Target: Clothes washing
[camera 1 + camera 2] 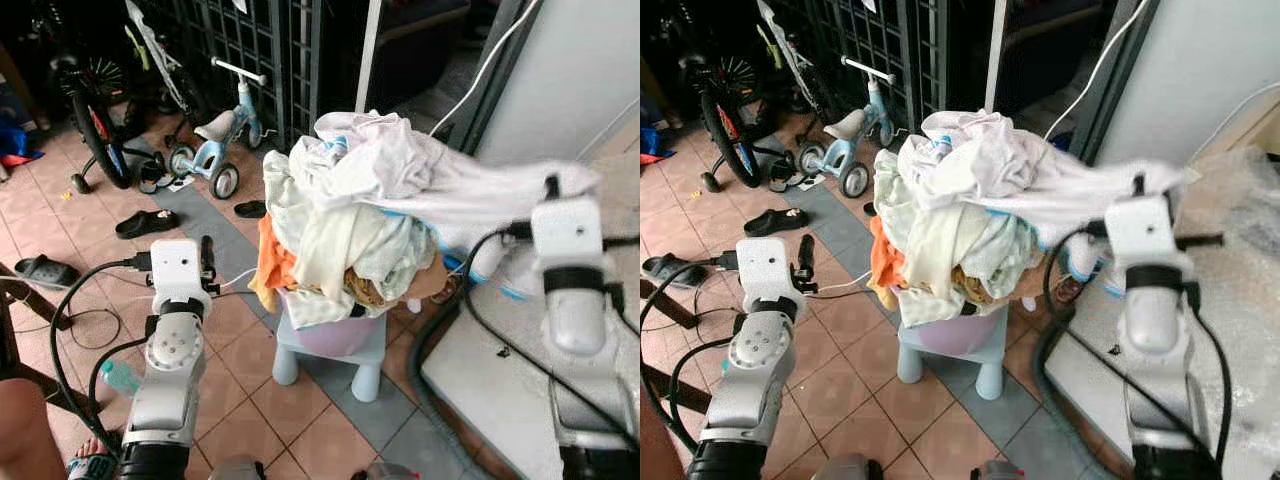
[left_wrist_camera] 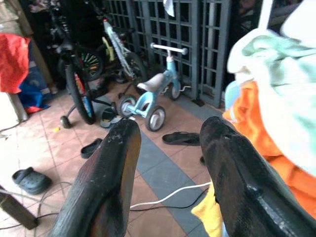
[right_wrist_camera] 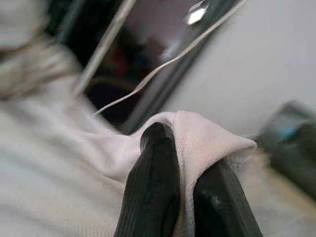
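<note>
A white garment (image 1: 470, 185) is stretched nearly level from the top of the laundry heap (image 1: 340, 220) toward the robot's right, its long axis running across the view. Its far end is pinched between the closed fingers of the right gripper (image 3: 185, 163). The heap is piled in a pink basin (image 1: 335, 330) on a pale blue stool (image 1: 345, 355). The left gripper (image 2: 170, 148) is held beside the heap, its 2 fingers spread and empty. The floor (image 1: 240, 400) is laid with terracotta tiles and a grey strip. Behind are seen a blue tricycle (image 1: 215, 140), a bicycle (image 1: 95, 110), sandals (image 1: 145, 222) and a dark grille (image 1: 250, 50). A white cable (image 2: 168, 195) lies on the floor.
</note>
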Tool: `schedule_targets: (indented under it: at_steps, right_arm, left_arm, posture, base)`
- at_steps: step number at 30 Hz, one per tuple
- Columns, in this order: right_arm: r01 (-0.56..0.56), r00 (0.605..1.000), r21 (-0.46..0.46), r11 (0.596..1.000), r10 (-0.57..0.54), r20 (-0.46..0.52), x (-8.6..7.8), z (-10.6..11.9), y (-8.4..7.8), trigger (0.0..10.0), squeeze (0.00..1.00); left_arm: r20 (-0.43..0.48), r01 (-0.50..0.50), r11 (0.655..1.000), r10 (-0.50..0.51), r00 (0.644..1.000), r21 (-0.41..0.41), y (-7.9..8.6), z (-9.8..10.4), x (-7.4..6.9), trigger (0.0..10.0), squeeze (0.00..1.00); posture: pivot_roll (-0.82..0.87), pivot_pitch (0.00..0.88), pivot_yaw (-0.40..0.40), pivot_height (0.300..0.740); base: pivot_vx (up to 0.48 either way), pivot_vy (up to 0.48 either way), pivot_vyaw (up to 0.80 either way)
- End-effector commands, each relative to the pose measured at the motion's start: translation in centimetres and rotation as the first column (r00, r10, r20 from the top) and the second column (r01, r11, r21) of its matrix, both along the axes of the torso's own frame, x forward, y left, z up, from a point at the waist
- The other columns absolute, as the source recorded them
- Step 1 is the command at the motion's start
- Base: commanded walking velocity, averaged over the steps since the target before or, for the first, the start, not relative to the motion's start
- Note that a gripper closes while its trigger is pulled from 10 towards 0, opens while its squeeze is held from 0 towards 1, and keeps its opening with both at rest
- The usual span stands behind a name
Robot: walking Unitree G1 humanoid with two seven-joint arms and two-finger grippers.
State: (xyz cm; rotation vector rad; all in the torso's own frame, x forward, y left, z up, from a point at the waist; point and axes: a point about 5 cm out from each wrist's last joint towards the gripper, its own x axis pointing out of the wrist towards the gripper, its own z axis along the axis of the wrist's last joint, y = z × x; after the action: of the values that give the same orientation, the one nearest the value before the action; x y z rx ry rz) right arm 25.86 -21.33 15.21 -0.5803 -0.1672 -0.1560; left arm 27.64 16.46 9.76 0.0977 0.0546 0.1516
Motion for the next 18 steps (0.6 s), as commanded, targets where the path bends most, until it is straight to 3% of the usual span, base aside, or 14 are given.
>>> schedule_targets:
  at_steps: [1, 2, 3, 4, 5, 8, 9, 11, 15, 18]
  right_arm:
    - [-0.026, 1.0, 0.003, 1.0, 0.026, -0.009, -0.1, -0.2, 0.6, 0.0, 0.0]
    - [-0.055, 0.994, 0.043, 0.998, 0.058, -0.091, -0.3, -1.8, 1.3, 0.0, 0.0]
    - [-0.055, 0.994, 0.043, 0.998, 0.058, -0.091, -0.3, -1.8, 1.3, 0.0, 0.0]
    - [-0.089, 0.982, 0.085, 0.992, 0.101, -0.158, -0.6, -3.2, 2.0, 0.0, 0.0]
    - [-0.107, 0.974, 0.072, 0.992, 0.119, -0.194, -0.8, -3.9, 2.4, 0.0, 0.0]
    - [-0.098, 0.95, 0.069, 0.993, 0.114, -0.289, -1.4, -5.6, 2.5, 0.0, 0.0]
    - [-0.092, 0.922, 0.073, 0.993, 0.112, -0.371, -1.6, -6.9, 2.5, 0.0, 0.0]
    - [-0.048, 0.893, 0.134, 0.99, 0.102, -0.438, -2.0, -8.2, 2.2, 0.0, 0.0]
    - [-0.102, 0.926, 0.151, 0.983, 0.149, -0.348, -1.1, -6.6, 2.6, 0.0, 0.0]
    - [-0.197, 0.938, 0.173, 0.965, 0.237, -0.253, -0.1, -4.8, 3.9, 0.0, 0.0]
  left_arm:
    - [-0.003, 0.003, 1.0, -0.003, 1.0, 0.011, 0.0, 0.0, 0.1, 10.0, 0.0]
    - [0.0, -0.002, 1.0, 0.002, 1.0, 0.012, 0.0, 0.0, 0.1, 10.0, 0.0]
    - [0.0, -0.002, 1.0, 0.002, 1.0, 0.012, 0.0, 0.0, 0.1, 10.0, 0.0]
    - [-0.001, -0.007, 1.0, 0.007, 1.0, 0.013, 0.1, 0.0, 0.0, 10.0, 0.0]
    - [-0.001, -0.007, 1.0, 0.007, 1.0, 0.012, 0.1, 0.0, 0.0, 10.0, 0.0]
    - [-0.003, -0.006, 1.0, 0.006, 1.0, 0.01, 0.1, 0.0, 0.0, 10.0, 0.0]
    - [-0.004, -0.005, 1.0, 0.005, 1.0, 0.009, 0.1, 0.0, -0.1, 10.0, 0.0]
    - [-0.006, -0.003, 1.0, 0.003, 1.0, 0.007, 0.0, -0.1, -0.1, 10.0, 0.0]
    - [-0.005, 0.0, 1.0, 0.0, 1.0, 0.004, 0.1, -0.1, -0.1, 10.0, 0.0]
    - [-0.009, 0.013, 1.0, -0.013, 1.0, -0.001, -0.2, -0.1, 0.0, 10.0, 0.0]
  posture:
    - [-0.08, 0.0, 0.008, 0.74]
    - [-0.08, 0.0, 0.005, 0.74]
    - [-0.08, 0.0, 0.005, 0.74]
    - [-0.07, 0.0, 0.002, 0.74]
    - [-0.07, 0.0, 0.001, 0.74]
    - [-0.07, 0.0, -0.002, 0.74]
    - [-0.07, 0.0, -0.002, 0.74]
    - [-0.07, 0.0, -0.003, 0.74]
    - [-0.08, 0.0, 0.001, 0.74]
    - [-0.08, 0.0, 0.003, 0.74]
  base:
    - [0.0, 0.0, 0.0]
    - [0.0, 0.0, 0.0]
    - [0.0, 0.0, 0.0]
    - [0.0, 0.0, 0.0]
    - [0.0, 0.0, 0.0]
    - [0.0, 0.0, 0.0]
    - [0.0, 0.0, 0.0]
    - [0.0, 0.0, 0.0]
    - [0.0, 0.0, 0.0]
    - [0.0, 0.0, 0.0]
